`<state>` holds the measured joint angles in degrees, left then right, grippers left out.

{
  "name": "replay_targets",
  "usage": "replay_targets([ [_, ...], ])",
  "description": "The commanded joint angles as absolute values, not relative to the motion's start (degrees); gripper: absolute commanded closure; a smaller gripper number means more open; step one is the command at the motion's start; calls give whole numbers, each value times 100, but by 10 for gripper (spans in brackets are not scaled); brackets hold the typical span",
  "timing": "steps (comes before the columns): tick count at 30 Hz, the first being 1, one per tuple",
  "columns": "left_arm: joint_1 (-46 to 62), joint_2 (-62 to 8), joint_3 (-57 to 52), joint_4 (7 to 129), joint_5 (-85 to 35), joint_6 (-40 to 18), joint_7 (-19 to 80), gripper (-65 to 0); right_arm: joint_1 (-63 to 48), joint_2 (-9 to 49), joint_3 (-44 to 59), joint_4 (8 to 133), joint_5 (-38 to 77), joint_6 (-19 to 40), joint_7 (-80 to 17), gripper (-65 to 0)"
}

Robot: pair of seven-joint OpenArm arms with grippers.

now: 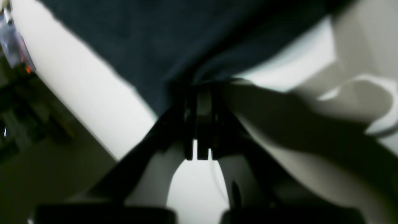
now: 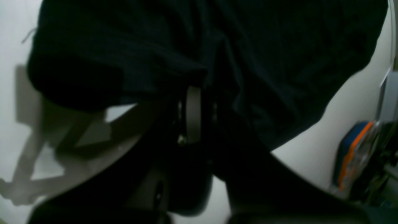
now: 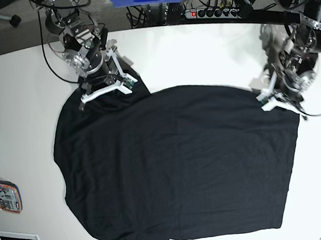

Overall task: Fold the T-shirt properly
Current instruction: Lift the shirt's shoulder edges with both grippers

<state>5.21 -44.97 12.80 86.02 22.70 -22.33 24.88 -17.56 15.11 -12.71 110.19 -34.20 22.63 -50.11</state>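
Lying spread across the white surface [image 3: 24,109], the black T-shirt [image 3: 181,163], left gripper [image 1: 199,90] clamped on its edge at one far corner, right gripper [image 2: 199,93] pinching bunched cloth at the other far corner, power strip [image 3: 213,11] beyond

Left gripper [image 1: 203,93] clamped on T-shirt [image 1: 174,40] edge; white table [image 1: 84,90] below

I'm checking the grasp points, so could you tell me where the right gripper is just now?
In the base view the right gripper sits at upper left, shut on the far edge of the T-shirt, which lies spread over the white table.
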Motion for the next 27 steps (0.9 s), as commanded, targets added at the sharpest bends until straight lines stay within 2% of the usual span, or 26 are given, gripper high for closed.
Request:
replay_targets([
  [1,382,-4505,1112,8664,2343,-2123,2510,0,-1508,1516,-1244,11134,-3477,2149,-4910,0],
  [13,-444,-4013,1042,8505,2352,-2132,2510,0,84,1516,-1253,10949,-3451,2149,-4919,0],
  [27,-1675,-3424,1086,7873,2352,-2132,2501,0,848,1508,-1244,9209,-3442,2149,-4541,0],
])
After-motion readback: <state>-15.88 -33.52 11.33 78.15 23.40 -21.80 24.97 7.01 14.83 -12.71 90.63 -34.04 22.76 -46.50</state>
